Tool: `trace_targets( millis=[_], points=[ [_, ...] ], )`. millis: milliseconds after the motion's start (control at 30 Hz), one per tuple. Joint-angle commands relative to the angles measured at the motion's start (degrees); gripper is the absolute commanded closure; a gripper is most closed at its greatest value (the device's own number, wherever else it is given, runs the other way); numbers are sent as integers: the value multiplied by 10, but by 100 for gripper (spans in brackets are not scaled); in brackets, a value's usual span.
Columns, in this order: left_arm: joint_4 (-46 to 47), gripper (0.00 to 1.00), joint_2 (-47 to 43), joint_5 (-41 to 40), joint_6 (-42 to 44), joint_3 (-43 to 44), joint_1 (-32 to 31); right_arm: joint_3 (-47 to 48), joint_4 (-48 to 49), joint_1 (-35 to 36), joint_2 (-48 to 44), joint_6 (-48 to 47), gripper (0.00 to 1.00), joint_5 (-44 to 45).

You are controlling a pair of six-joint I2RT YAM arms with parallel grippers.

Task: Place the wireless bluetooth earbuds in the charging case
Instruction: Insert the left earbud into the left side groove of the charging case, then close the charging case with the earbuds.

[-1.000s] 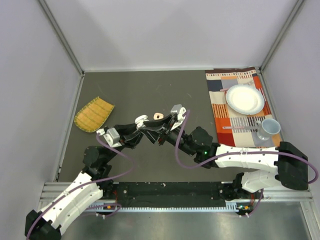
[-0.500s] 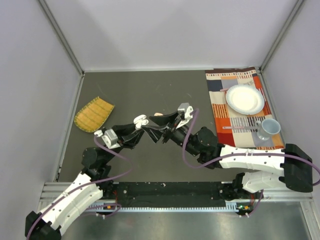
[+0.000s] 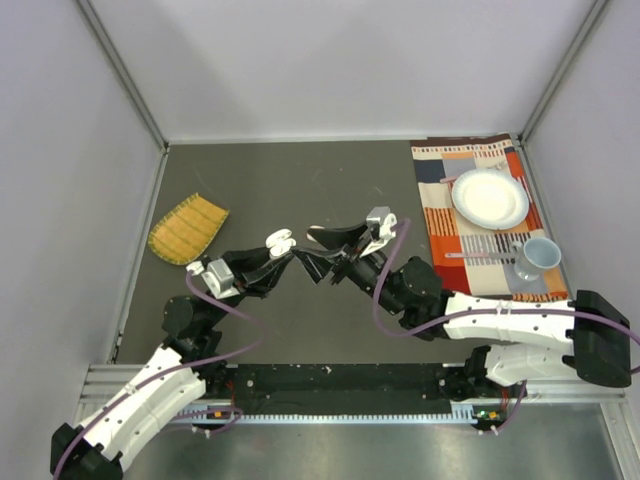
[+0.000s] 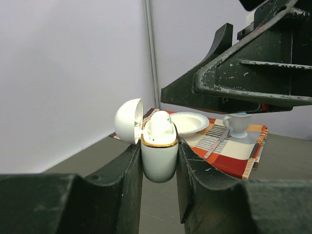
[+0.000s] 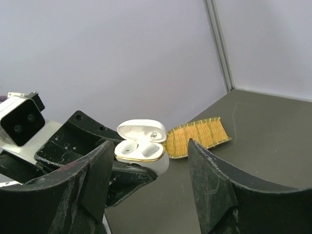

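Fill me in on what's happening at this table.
The left end effector is shut on a white charging case and holds it up off the table with its lid flipped open. A white earbud shows above the case's gold rim. The right end effector is open right beside the case, with nothing between its fingers. A plate and a cup sit on a striped placemat to the right.

The case [image 4: 159, 156] is white with a thin gold rim, and the earbud [image 4: 160, 127] in it is white too. The cloth [image 3: 440, 220] shows orange, red and cream stripes, the plate [image 3: 489, 197] is white, and the woven mat [image 3: 186, 228] is yellow.
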Motion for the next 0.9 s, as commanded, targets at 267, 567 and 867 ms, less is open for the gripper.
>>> trace_targets(
  millis=[267, 567, 867],
  points=[
    [28, 100, 8, 0, 1, 9, -2, -16, -18, 1, -38, 13, 15, 105],
    [37, 100, 31, 13, -13, 12, -2, 85, -319, -62, -78, 123, 1, 69],
    [26, 100, 41, 66, -28, 13, -2, 254, -616, -157, -13, 177, 1, -27]
  ],
)
